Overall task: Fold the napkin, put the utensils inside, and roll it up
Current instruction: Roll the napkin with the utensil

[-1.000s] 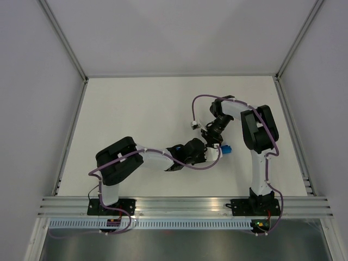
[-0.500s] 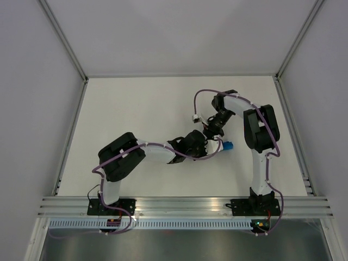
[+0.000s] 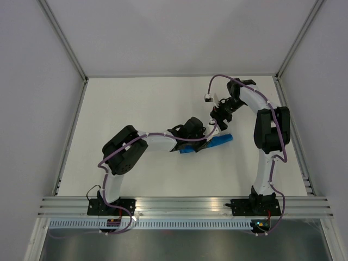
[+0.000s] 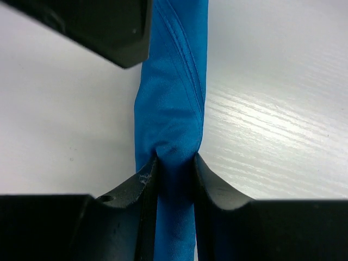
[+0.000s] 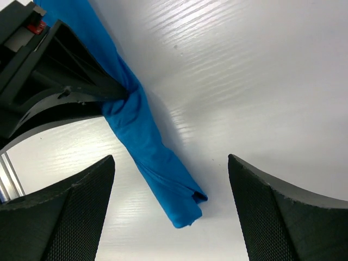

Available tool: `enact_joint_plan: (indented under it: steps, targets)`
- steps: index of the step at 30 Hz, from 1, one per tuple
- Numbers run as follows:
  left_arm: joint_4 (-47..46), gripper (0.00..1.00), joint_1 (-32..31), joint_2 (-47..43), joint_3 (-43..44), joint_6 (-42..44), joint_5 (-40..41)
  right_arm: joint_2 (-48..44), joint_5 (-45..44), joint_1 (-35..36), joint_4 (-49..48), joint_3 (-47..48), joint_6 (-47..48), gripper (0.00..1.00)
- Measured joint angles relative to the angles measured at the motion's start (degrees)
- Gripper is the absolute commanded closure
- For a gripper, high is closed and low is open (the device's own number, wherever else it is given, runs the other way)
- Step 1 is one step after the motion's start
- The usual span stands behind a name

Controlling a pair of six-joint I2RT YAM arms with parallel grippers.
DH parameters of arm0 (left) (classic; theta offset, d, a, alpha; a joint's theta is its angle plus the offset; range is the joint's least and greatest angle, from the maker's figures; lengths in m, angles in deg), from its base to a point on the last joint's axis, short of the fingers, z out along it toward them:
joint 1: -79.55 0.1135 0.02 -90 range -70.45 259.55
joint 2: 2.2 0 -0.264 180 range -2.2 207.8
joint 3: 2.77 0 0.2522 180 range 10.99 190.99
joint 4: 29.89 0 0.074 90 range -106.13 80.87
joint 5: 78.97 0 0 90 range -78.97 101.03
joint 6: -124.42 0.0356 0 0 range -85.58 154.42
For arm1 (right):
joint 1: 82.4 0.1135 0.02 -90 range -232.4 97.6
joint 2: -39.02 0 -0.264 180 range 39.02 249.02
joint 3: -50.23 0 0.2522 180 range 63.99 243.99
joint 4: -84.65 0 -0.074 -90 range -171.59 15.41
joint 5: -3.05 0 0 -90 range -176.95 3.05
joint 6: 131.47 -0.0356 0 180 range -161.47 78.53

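one bright blue napkin (image 3: 211,143) lies rolled into a slim tube on the table (image 3: 136,103), right of centre, slanting from the near left up to the far right. the left gripper (image 4: 175,168) is pinched on the roll partway along its length, the cloth bunched between its fingers. the right gripper (image 5: 169,163) hangs above the roll's free end with its jaws spread wide and nothing between them.

the table is white with a faint wood grain. pale grey walls (image 3: 32,109) close it in on three sides, and an aluminium rail (image 3: 185,204) runs along the near edge.

a second ago only a small blue tip showed beside the two grippers, which were crowded together. the right arm has since let go and pulled back toward the far right, so more of the roll now shows.
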Motion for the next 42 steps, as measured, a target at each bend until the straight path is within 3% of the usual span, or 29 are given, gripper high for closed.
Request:
enact_joint_plan:
  steps: [14, 31, 36, 42]
  targets:
    - [8.20, 0.80, 5.64, 3.82, 7.56, -6.27, -11.63, -8.72, 0.52, -2.40, -4.66, -7.93, -1.46, 0.10]
    - [19.45, 0.78, 8.79, 9.14, 17.88, -11.74, -18.23, -13.49, -3.06, -2.38, -10.49, -17.64, -5.49, 0.12]
    - [21.66, 0.78, 9.33, 10.45, 20.22, -14.25, -19.04, -14.40, -4.44, -2.38, -13.20, -19.34, -8.35, 0.26]
    - [22.82, 0.78, 9.46, 11.04, 21.33, -16.48, -18.95, -14.43, -6.56, -2.38, -17.20, -21.75, -13.29, 0.33]
